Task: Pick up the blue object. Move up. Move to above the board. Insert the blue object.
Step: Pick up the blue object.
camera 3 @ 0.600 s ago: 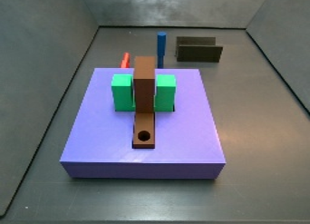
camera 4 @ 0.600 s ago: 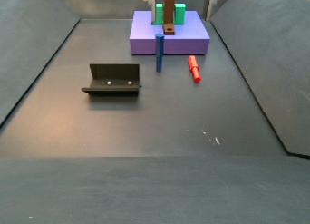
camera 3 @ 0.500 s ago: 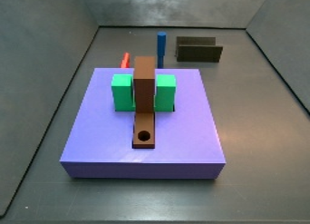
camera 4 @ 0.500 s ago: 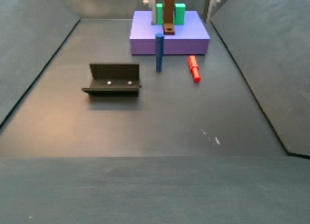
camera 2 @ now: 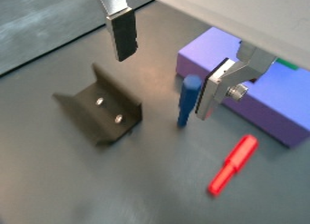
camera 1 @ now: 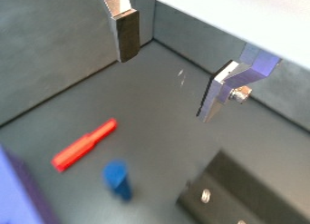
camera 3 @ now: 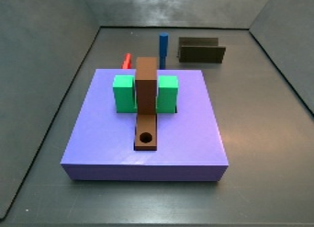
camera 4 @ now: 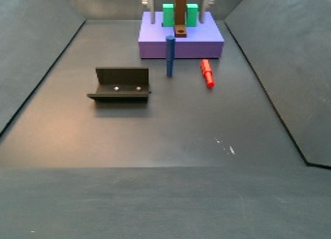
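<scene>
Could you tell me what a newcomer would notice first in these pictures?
Probably the big purple board with its green blocks and brown strip. Behind it the blue peg stands upright beside the dark fixture, the red peg lying nearby. The claw hangs open above, holding nothing.

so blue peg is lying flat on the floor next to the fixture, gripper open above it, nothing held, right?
Not quite. The blue peg stands upright on the floor, not flat; both side views show it. The red peg is the one lying flat. The rest holds: the gripper is open above it, empty, with the fixture beside.
</scene>
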